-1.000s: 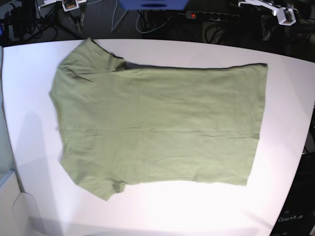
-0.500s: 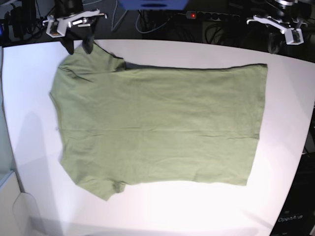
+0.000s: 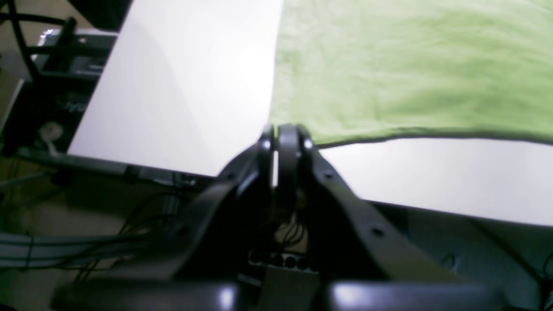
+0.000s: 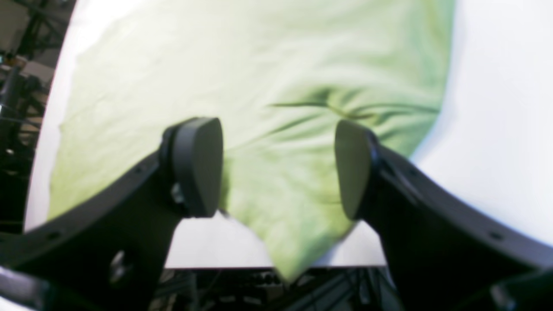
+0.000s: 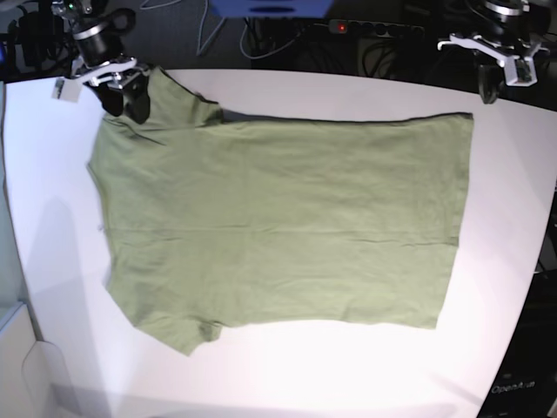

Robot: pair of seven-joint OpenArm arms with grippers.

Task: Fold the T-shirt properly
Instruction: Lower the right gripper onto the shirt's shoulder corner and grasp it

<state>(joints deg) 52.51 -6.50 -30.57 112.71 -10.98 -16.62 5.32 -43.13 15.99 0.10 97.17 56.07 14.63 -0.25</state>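
The olive-green T-shirt (image 5: 278,218) lies flat on the white table (image 5: 348,370), collar end to the left and hem to the right. My right gripper (image 5: 126,97) is open over the far left sleeve. In the right wrist view its fingers (image 4: 198,166) straddle the sleeve cloth (image 4: 281,203) near the table's back edge. My left gripper (image 5: 489,85) hovers past the far right hem corner. In the left wrist view it (image 3: 281,136) is shut and empty, its tips just short of the shirt's corner (image 3: 298,125).
Cables and a power strip (image 5: 374,28) run behind the table's back edge. A dark box (image 5: 522,387) stands at the lower right, beyond the table's edge. Bare table (image 3: 181,95) borders the hem.
Both arms have come down from the back. The right gripper has moved down and left over the far sleeve. The left gripper has shifted slightly right near the hem corner. The shirt has not moved.
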